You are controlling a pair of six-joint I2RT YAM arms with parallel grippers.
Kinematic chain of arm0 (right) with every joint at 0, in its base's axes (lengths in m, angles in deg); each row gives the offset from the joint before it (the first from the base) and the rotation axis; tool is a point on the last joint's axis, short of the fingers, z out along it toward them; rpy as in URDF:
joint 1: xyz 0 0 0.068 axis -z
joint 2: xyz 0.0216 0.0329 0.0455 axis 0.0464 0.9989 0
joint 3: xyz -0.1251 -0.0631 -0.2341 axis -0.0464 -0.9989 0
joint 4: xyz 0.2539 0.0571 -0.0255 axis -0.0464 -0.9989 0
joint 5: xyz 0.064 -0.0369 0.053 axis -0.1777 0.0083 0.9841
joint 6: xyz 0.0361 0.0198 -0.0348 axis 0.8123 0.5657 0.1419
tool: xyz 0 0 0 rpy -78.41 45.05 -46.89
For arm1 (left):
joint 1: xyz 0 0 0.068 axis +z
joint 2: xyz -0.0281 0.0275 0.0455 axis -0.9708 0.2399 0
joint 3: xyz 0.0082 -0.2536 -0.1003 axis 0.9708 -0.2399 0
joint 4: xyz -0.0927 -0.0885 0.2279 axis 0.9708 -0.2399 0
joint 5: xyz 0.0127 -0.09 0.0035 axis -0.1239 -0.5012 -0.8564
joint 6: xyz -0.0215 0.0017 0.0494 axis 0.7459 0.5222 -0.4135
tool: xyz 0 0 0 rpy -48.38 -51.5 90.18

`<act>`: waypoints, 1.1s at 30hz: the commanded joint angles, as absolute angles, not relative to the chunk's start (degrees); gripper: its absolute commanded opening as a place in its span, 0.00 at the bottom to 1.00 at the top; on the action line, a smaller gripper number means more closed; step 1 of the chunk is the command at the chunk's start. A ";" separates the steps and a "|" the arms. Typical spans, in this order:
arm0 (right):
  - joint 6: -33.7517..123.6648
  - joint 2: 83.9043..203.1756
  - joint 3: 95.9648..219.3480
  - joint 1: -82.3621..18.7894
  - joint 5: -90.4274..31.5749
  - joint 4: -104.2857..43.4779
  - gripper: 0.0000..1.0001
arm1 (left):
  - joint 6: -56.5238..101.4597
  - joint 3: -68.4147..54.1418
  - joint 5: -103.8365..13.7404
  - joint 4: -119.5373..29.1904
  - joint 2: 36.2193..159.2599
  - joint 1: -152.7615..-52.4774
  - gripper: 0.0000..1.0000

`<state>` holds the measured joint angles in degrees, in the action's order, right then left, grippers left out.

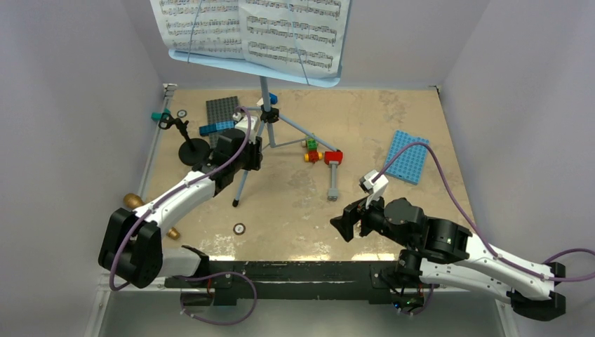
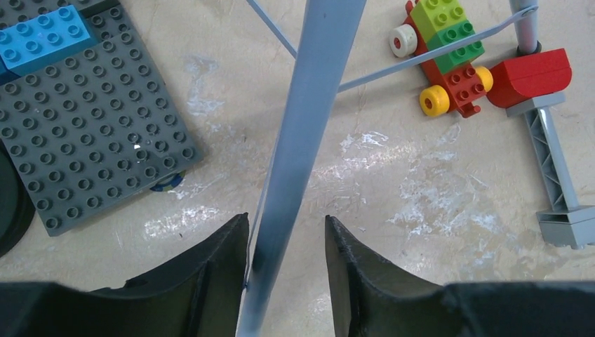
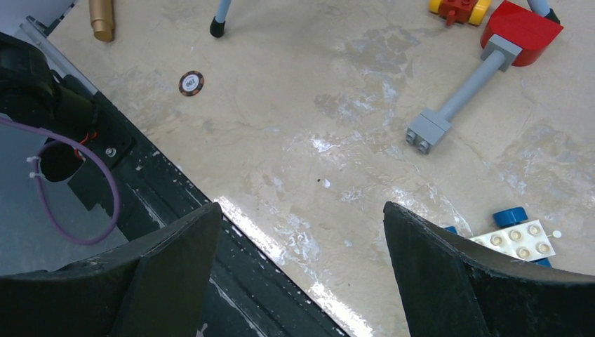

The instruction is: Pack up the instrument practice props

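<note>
Light-blue music stand (image 1: 265,91) stands fully erected on the bench (image 1: 393,203), white pages (image 1: 252,28) on its desk. The left tool (image 2: 286,232) is spread astride one leg, not clamped. A black mic stand (image 1: 191,149) is upright just beside it, and the gold microphone (image 1: 133,201) lies at the bench's left edge. The right tool (image 3: 302,217) hovers spread, empty. Nothing looks packed yet.
</note>
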<state>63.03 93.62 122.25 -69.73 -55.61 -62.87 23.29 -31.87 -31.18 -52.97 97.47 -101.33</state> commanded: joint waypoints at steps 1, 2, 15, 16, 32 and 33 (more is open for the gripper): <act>63.37 94.06 123.75 -69.59 -57.19 -62.56 0.89 | 22.42 -29.13 -33.75 -52.49 97.74 -101.99 0.44; 63.41 94.11 123.78 -69.57 -57.19 -62.51 0.89 | 22.40 -29.11 -34.14 -52.51 97.70 -102.18 0.41; 64.07 94.65 122.94 -69.61 -58.01 -61.67 0.89 | 23.02 -31.88 -36.52 -48.28 95.55 -107.71 0.00; 64.05 94.71 122.88 -69.55 -58.21 -61.59 0.89 | 23.02 -32.05 -37.51 -48.23 95.55 -108.24 0.00; 62.99 97.80 121.91 -69.04 -69.20 -56.97 0.90 | 24.91 -37.56 -42.87 -41.88 89.80 -114.69 0.00; 62.70 98.47 121.45 -68.85 -70.51 -55.38 0.90 | 25.35 -38.09 -43.26 -41.65 89.33 -114.99 0.00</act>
